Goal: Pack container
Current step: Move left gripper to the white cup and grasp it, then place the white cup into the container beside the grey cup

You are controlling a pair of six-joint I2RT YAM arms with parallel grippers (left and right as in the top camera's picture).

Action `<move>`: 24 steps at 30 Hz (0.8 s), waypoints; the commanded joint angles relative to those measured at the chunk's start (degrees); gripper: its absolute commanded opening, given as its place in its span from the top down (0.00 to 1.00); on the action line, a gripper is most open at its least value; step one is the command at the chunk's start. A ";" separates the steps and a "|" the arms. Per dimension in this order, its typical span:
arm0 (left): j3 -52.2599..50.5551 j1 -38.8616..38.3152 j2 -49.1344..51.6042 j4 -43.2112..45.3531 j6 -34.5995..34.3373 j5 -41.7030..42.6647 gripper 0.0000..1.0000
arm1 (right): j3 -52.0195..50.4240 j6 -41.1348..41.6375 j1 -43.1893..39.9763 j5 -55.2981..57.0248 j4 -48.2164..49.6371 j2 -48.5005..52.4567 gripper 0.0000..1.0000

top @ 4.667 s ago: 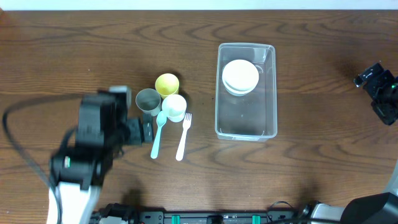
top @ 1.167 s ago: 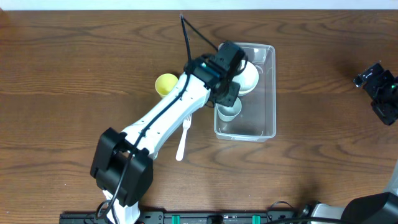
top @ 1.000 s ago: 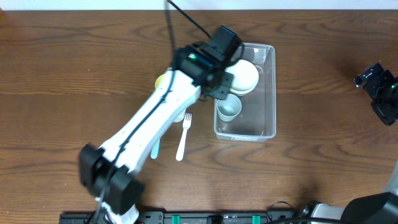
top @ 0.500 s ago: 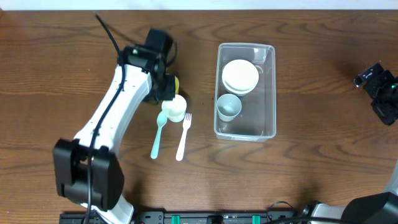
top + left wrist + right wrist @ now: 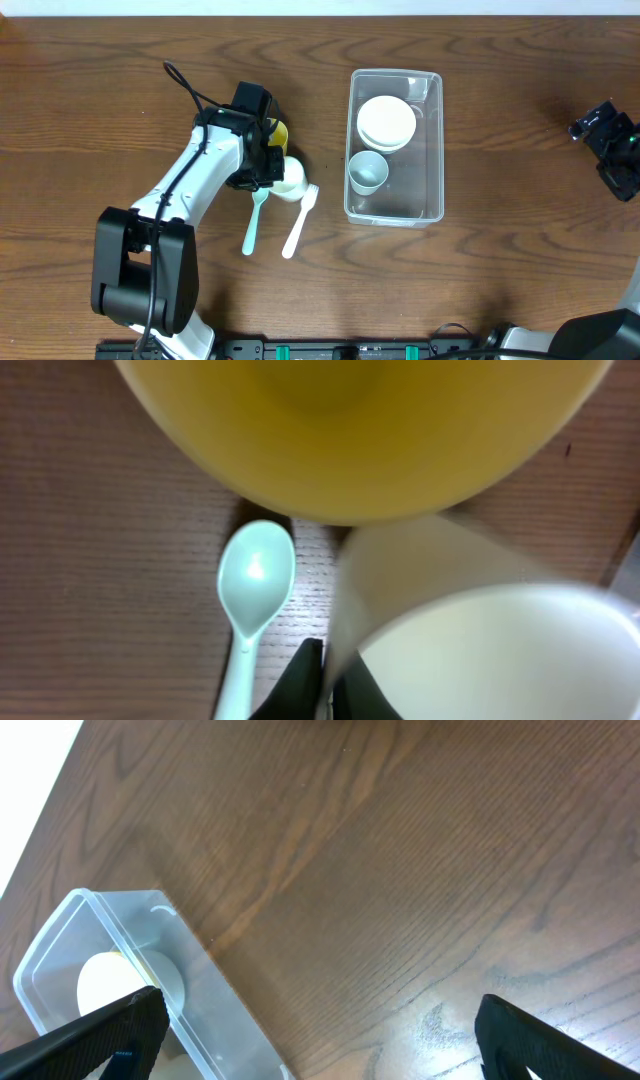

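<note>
The clear container [image 5: 432,150] stands right of centre, holding a white bowl [image 5: 387,122] and a grey cup [image 5: 367,172]. To its left my left gripper [image 5: 272,176] is shut on the rim of a white cup [image 5: 291,178], with a yellow cup [image 5: 276,131] just behind it. In the left wrist view the dark fingers [image 5: 306,678] pinch the white cup's [image 5: 500,650] wall, below the yellow cup [image 5: 360,430]. My right gripper [image 5: 610,145] is open at the far right edge, away from everything. The right wrist view shows it [image 5: 320,1040] with bare table between its fingers and the container [image 5: 190,982] at lower left.
A pale blue spoon [image 5: 254,218] and a white fork [image 5: 300,222] lie on the wood in front of the cups; the left wrist view shows the spoon's bowl [image 5: 255,572]. The left arm [image 5: 190,190] stretches from the front left. Bare wood lies between the container and the right gripper.
The left arm has swung from the container back to the cups and its jaws have shut on the white cup's rim. The white cup and the fork have shifted slightly right.
</note>
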 commanded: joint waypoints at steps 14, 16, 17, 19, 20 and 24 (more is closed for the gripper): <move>17.16 -4.00 -15.41 -15.21 0.66 1.11 0.94 | 0.13 0.42 -0.26 -0.04 0.00 0.17 0.01; 19.52 -7.63 -17.57 -13.66 2.56 1.09 0.94 | 0.13 0.42 -0.28 -0.04 0.00 0.17 0.01; 20.06 -9.84 -18.25 -12.09 3.41 1.07 0.94 | 0.13 0.42 -0.28 -0.04 0.00 0.17 0.01; 20.04 -14.12 -18.51 -8.63 4.48 0.57 0.94 | 0.13 0.42 -0.26 -0.04 -0.02 0.17 0.01; 20.04 -15.74 -17.90 -7.54 4.52 0.33 0.94 | 0.13 0.42 -0.28 -0.04 -0.02 0.17 0.01; 19.98 -20.90 -12.46 -4.26 4.76 0.17 0.94 | 0.13 0.42 -0.28 -0.04 0.00 0.17 0.01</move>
